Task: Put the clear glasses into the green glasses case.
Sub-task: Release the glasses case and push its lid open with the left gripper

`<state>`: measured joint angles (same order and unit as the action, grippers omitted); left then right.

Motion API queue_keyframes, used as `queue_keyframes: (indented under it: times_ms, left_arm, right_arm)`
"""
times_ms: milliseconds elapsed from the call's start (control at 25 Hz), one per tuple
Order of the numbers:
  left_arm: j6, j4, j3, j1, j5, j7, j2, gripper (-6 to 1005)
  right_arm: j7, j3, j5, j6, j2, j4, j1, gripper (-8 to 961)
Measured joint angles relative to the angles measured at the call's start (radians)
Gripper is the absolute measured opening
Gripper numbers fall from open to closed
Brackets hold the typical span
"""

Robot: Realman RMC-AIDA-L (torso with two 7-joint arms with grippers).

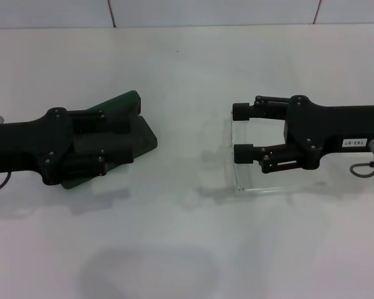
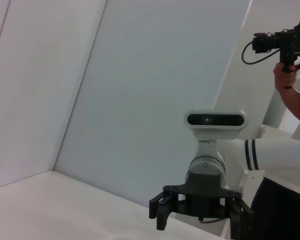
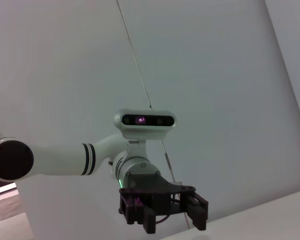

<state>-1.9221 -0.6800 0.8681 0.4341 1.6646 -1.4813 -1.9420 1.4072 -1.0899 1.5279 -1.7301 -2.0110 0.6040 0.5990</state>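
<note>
**Both arms high over the table, glasses below my R fingers**

My R gripper comes in from the right side of the head view, lying flat & pointing toward the table centre. Fingers spread wide apart, not clamped on anything. The clear glasses sit on the white table well below my R fingertips: one edge of the transparent frame shows between the two pads, the rest extends toward me past the nearer finger. Neither pad touches the frame.

My L gripper reaches in from the left, also flat & high, lying directly over the green glasses case. Its fingers are dark against the dark case, but they're part open & don't grip it. The case looks opened: a lighter green flap sticks out past my L fingers on the far side, a darker part on the near side. Inside is hidden by my L gripper, contents not visible.

Case & glasses are well apart, glasses outside the case.

L wrist view shows my R gripper farther off, fingers apart. R wrist view shows my L gripper opposite.
</note>
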Motion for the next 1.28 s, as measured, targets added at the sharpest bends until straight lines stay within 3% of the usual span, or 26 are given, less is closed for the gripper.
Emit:
queue_keyframes:
  times_ms: [680,920,1040,1160,1280]
  left_arm:
    - [0.006,-0.006,0.000,0.000,0.003,0.003,-0.010,611]
    - [0.090,-0.102,-0.014,0.010,-0.002,-0.072,-0.016,604]
    - [0.187,-0.230,-0.024,0.015,0.015,-0.157,-0.030,602]
    - [0.304,-0.369,-0.021,0.028,0.117,-0.203,-0.058,601]
    - [0.388,-0.520,-0.012,0.075,0.378,-0.260,-0.104,600]
  right_arm:
    - [-0.004,0.021,-0.011,0.001,-0.002,0.002,-0.011,851]
    - [-0.058,0.216,-0.016,-0.001,0.001,-0.013,-0.076,849]
    - [-0.074,0.327,-0.016,-0.003,0.002,-0.016,-0.121,848]
    - [-0.086,0.423,-0.016,-0.027,0.003,-0.018,-0.170,847]
    - [-0.099,0.473,-0.016,-0.059,0.001,-0.019,-0.214,846]
